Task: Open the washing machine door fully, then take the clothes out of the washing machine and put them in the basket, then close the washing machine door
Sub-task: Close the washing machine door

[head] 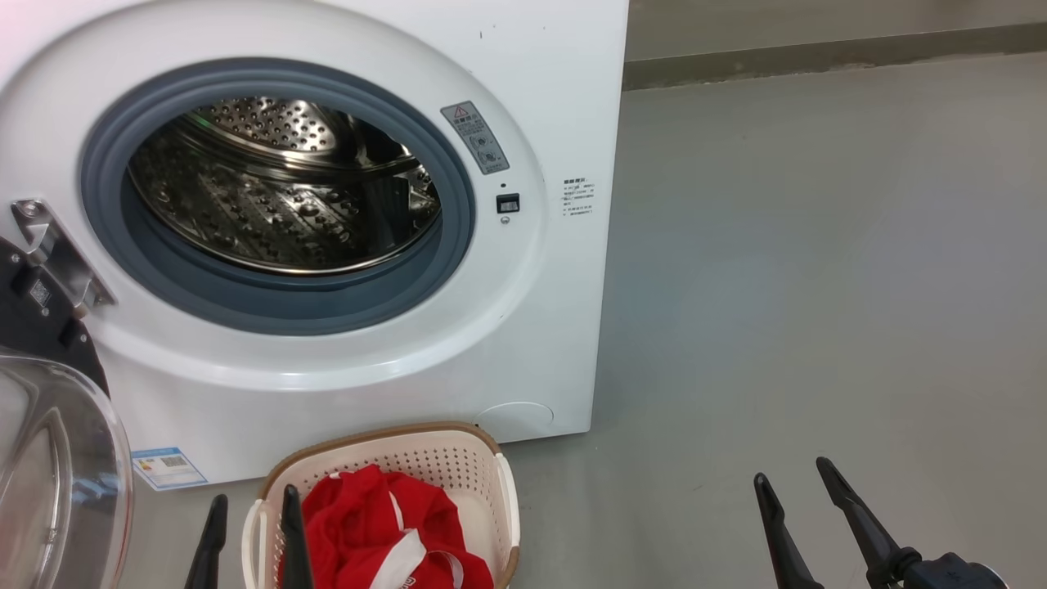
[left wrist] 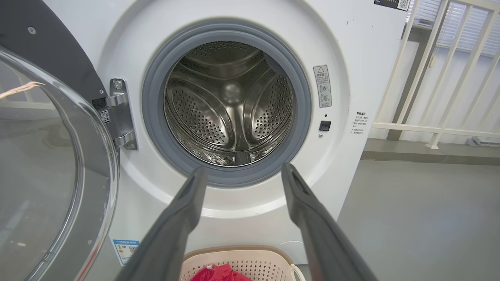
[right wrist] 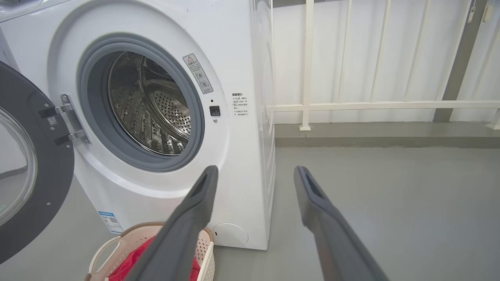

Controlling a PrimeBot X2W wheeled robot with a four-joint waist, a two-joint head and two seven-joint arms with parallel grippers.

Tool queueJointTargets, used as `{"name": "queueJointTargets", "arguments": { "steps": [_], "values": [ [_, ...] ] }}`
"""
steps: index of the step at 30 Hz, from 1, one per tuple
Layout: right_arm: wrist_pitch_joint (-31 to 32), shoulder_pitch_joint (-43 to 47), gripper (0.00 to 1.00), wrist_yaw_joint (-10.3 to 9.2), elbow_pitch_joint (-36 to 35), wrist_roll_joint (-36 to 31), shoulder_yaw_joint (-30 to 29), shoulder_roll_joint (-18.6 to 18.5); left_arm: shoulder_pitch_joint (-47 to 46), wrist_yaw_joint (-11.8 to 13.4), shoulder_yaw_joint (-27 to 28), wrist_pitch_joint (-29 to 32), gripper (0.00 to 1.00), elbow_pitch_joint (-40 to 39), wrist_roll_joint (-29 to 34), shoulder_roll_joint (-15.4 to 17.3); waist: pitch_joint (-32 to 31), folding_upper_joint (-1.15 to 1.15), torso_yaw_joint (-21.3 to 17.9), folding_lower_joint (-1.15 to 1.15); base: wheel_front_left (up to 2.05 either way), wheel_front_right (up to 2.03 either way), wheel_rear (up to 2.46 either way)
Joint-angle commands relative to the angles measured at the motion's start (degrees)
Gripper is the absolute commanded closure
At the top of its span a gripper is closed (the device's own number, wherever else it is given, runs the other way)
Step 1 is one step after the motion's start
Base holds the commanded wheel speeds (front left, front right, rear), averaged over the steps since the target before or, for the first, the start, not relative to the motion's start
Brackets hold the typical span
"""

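The washing machine door (right wrist: 50, 187) stands swung wide to the robot's left on its steel hinge (left wrist: 119, 113). Its black rim and bulging glass sit at the left edge of the head view, clear of the round opening. The washing machine (head: 540, 327) faces the robot. Inside the grey rubber ring (head: 278, 307), the perforated drum (left wrist: 230, 105) shows bare steel all round. The machine's right corner runs straight down to the floor (head: 818, 245), and right of that edge lies a broad stretch of open floor.

The basket (head: 458, 458) sits on the floor just in front of the machine's base, below the opening and near the blue label (head: 168, 468). The clothes (head: 368, 523), red with white stripes, lie heaped inside it.

The left gripper (head: 254, 497) hangs at the basket's left rim, fingers well apart and holding nothing. One finger crosses the rim in the head view; whether it touches I cannot tell. In its wrist view the fingers point toward the lower edge of the opening. The right gripper (head: 792, 472) hovers over bare floor well to the right of the basket, fingers spread with nothing between them.

The floor is smooth, matt grey. Beyond the machine's right side, a low kerb (right wrist: 371, 136) carries a white railing (right wrist: 371, 105) in front of a pale wall.
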Motion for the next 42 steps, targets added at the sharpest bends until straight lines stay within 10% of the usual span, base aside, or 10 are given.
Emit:
{"name": "queueJointTargets", "arguments": {
  "steps": [1,42],
  "values": [
    [-0.1,-1.2,0.00,0.16,-1.7,0.6,1.3,-0.4,-1.2,0.3,1.7,-0.1,0.00,-1.5,0.4,0.5,-0.1,0.00,0.0,0.00,0.00,0.00,0.00],
    [0.3,-1.4,0.00,0.16,-2.1,1.3,1.2,-0.4,-2.1,0.4,0.5,-0.7,0.00,-0.6,0.2,2.0,0.3,0.00,1.0,0.00,-0.62,0.62,0.00]
  ]
}}
